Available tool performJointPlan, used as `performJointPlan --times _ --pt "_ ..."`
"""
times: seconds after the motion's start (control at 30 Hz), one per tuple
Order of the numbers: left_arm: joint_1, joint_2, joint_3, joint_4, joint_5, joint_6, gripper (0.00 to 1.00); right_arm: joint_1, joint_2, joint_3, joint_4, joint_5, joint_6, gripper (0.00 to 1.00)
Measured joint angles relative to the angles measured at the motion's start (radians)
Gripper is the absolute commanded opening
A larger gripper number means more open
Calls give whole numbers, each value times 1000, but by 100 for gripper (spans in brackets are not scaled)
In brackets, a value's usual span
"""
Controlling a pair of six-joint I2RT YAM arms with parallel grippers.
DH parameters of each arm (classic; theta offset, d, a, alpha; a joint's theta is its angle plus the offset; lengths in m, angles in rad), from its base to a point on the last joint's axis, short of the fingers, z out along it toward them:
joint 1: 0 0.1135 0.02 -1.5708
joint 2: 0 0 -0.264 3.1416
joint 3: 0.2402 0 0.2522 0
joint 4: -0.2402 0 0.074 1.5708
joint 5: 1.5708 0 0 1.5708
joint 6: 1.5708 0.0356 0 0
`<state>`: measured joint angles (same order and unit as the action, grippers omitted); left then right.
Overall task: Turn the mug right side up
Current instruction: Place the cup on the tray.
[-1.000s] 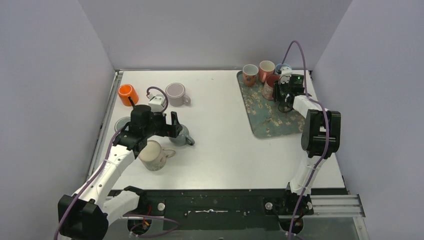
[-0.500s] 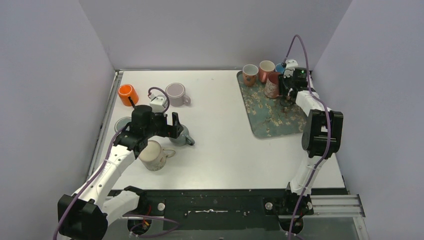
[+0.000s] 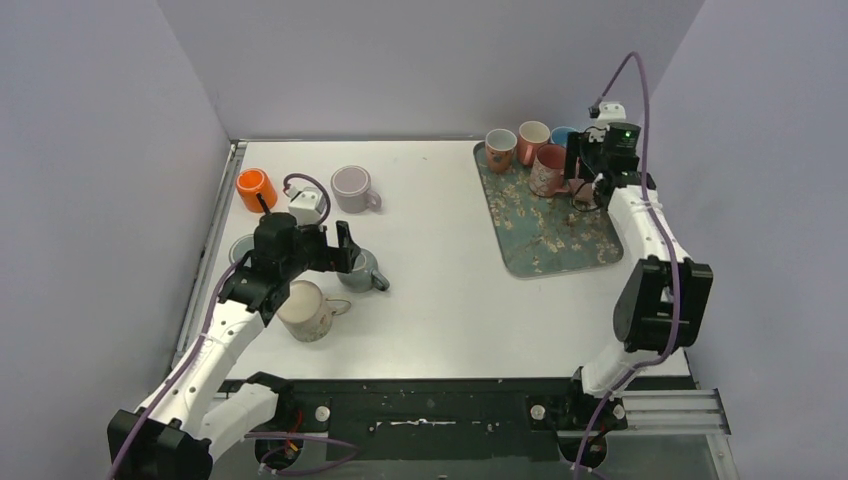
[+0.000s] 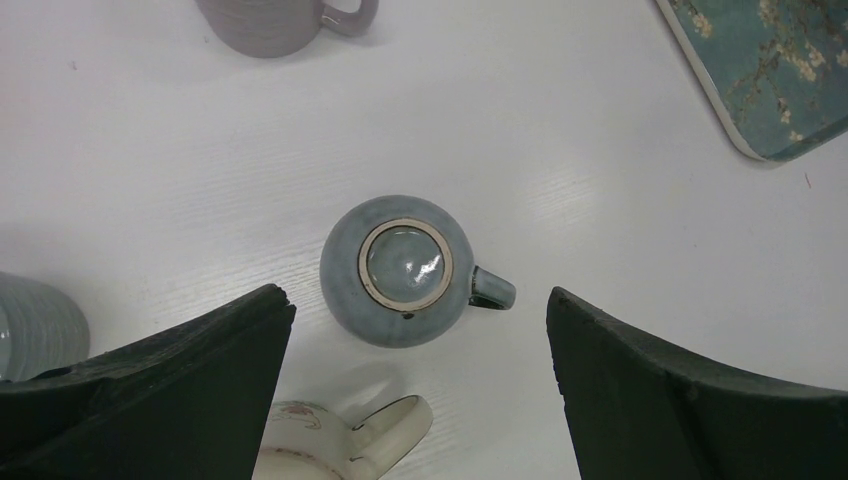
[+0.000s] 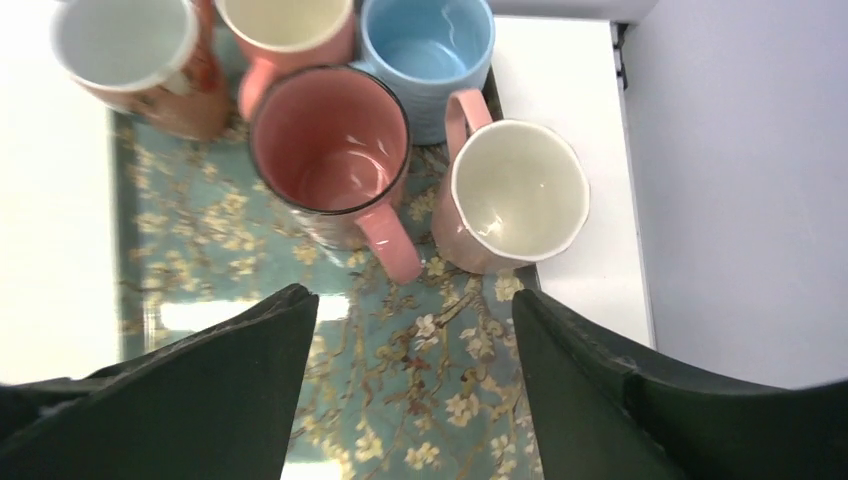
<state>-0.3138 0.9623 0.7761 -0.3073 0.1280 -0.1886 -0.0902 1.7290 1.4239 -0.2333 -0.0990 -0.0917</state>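
Observation:
A blue-grey mug point(image 4: 405, 268) stands upside down on the white table, base up, handle to the right; it also shows in the top view point(image 3: 364, 273). My left gripper point(image 4: 417, 300) is open and empty, hovering above it with a finger on each side, not touching; in the top view the left gripper point(image 3: 338, 252) covers part of the mug. My right gripper point(image 5: 412, 300) is open and empty above the floral tray point(image 5: 190, 270), just in front of the upright mugs there; in the top view the right gripper point(image 3: 587, 186) is at the tray's back right.
A cream floral mug point(image 3: 308, 310) stands upside down near the blue-grey one. An orange mug point(image 3: 256, 189), a lilac mug point(image 3: 351, 187) and a grey cup point(image 3: 241, 247) stand at the back left. Several upright mugs crowd the far end of the tray point(image 3: 560, 245).
My right arm has risen and swung back and to the right, away from the dark pink mug on the tray. My left gripper has shifted slightly left over the blue-grey mug.

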Motion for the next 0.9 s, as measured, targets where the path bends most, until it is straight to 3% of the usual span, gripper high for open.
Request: performJointPlan --times 0.23,0.43,0.73,0.9 --pt "2 13 4 -16 -49 -63 97 57 -275 -145 16 -58 113 86" --pt "8 121 41 -69 -56 -72 85 192 -362 -245 16 -92 166 100" --pt "-8 184 129 -171 -93 -105 77 268 -557 -434 84 -83 269 100" --pt "-126 187 148 -198 -195 -212 76 267 -617 -443 87 -23 365 100"
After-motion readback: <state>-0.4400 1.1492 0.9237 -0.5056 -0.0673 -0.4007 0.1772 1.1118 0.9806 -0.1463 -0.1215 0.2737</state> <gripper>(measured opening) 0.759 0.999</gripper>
